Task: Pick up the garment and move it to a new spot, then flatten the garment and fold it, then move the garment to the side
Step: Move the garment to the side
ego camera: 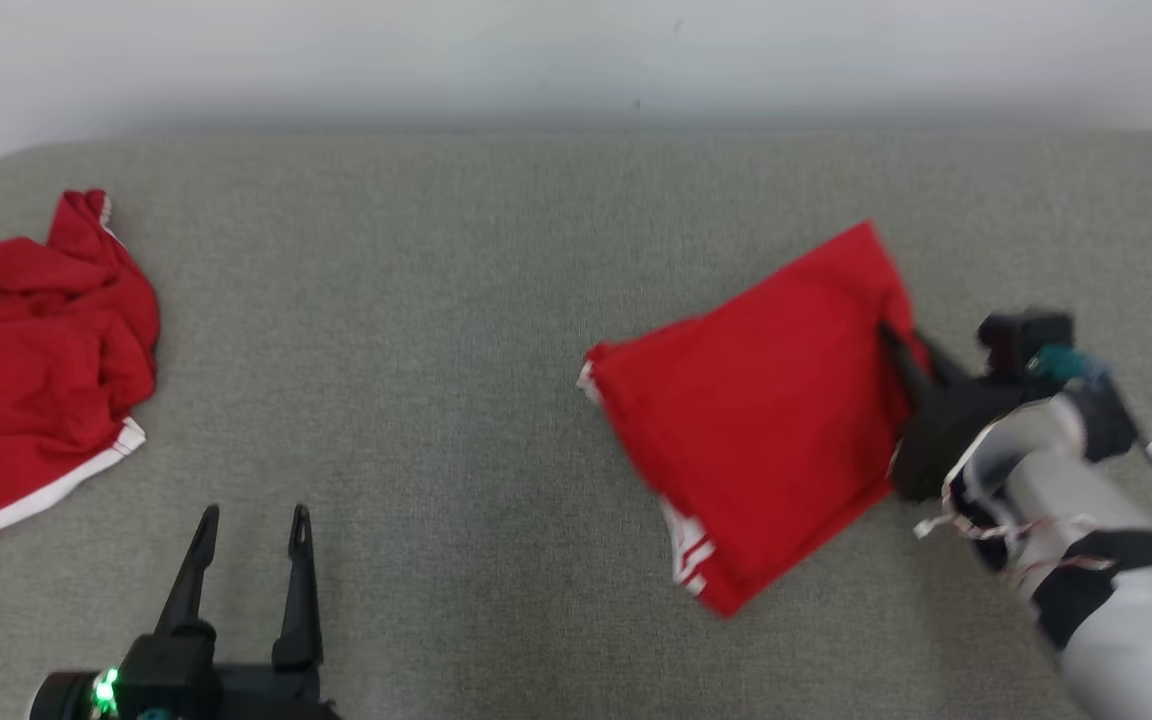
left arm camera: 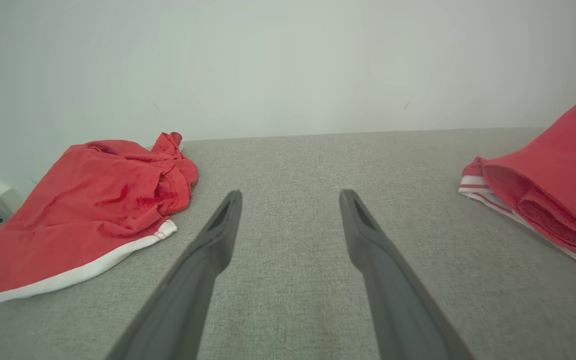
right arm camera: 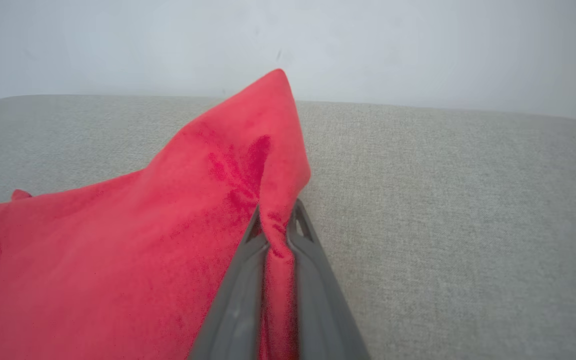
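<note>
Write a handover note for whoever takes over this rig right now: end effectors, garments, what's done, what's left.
Right end effector: shut on the right edge of the folded red garment, with that edge lifted.
Left end effector: open and empty.
Crumpled red garment: far left on the grey surface, not held.
Done: the fold looks complete.
Left: move the folded garment to the side, then release.

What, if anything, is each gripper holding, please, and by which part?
The right gripper is shut on the folded red garment, pinching its edge near a corner. The left gripper is open and holds nothing.
</note>
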Motion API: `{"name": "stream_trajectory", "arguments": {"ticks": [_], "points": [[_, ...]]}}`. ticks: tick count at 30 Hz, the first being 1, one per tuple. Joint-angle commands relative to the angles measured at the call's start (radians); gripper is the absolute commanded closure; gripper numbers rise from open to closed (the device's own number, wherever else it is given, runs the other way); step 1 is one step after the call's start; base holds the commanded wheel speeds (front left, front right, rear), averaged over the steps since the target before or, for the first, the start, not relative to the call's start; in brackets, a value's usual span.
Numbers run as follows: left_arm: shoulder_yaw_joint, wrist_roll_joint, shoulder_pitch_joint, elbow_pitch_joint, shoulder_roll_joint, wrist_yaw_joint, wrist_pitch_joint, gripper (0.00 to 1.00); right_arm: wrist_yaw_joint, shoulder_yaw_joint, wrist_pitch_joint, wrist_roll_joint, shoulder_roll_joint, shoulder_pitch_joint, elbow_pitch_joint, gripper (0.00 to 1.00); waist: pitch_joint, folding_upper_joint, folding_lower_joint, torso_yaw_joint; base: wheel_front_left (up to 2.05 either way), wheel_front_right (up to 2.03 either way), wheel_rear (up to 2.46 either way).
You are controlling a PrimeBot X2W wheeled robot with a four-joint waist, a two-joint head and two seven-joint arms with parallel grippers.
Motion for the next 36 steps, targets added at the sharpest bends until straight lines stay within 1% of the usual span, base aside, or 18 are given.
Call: {"name": "stream_trajectory", "arguments": {"ticks": [1, 7, 8, 12, 16, 20, 27, 30, 36], "points": [[-0.007, 0.001, -0.029, -0.01, -0.004, -0.002, -0.003, 0.0, -0.003, 0.008, 0.006, -0.004, -0.029, -0.035, 0.004, 1.0, 0.083, -0.0001, -0.0001, -0.006, 0.0, 0.0, 0.0], [-0.028, 0.012, -0.11, -0.055, -0.003, -0.008, -0.003, 0.0, -0.003, 0.017, 0.002, 0.029, -0.16, -0.147, -0.003, 1.0, 0.203, -0.0001, -0.0001, -0.032, 0.0, 0.0, 0.0], [-0.028, 0.012, -0.11, -0.055, -0.003, -0.008, -0.003, 0.0, -0.003, 0.017, 0.002, 0.029, -0.16, -0.147, -0.003, 1.0, 0.203, -0.0001, -0.0001, -0.032, 0.0, 0.0, 0.0], [-0.038, 0.024, -0.154, -0.091, 0.0, -0.008, -0.003, 0.0, -0.003, 0.026, 0.004, 0.054, -0.247, -0.202, -0.021, 1.0, 0.276, -0.0001, -0.0001, -0.067, 0.0, 0.0, 0.0], [-0.045, 0.031, -0.184, -0.128, 0.002, -0.009, -0.003, 0.0, -0.003, 0.031, 0.003, 0.061, -0.337, -0.239, -0.038, 1.0, 0.328, -0.0001, -0.0001, -0.089, 0.0, 0.0, 0.0], [-0.049, 0.035, -0.206, -0.164, 0.001, -0.006, -0.003, 0.0, -0.003, 0.025, 0.019, 0.074, -0.434, -0.282, -0.052, 1.0, 0.371, -0.0001, -0.0001, -0.098, 0.0, 0.0, 0.0], [-0.058, 0.045, -0.218, -0.226, 0.004, -0.005, -0.003, 0.0, -0.003, 0.004, 0.049, 0.086, -0.571, -0.348, -0.081, 1.0, 0.424, -0.0001, -0.0001, -0.091, 0.0, 0.0, 0.0], [-0.058, 0.046, -0.223, -0.245, 0.006, 0.001, -0.003, 0.0, -0.003, 0.0, 0.067, 0.078, -0.605, -0.369, -0.082, 1.0, 0.439, -0.0001, -0.0001, -0.081, 0.0, 0.0, 0.0], [-0.057, 0.047, -0.216, -0.268, 0.012, 0.006, -0.003, 0.0, -0.003, -0.01, 0.09, 0.065, -0.639, -0.396, -0.078, 1.0, 0.457, -0.0001, -0.0001, -0.067, 0.0, 0.0, 0.0]]}}
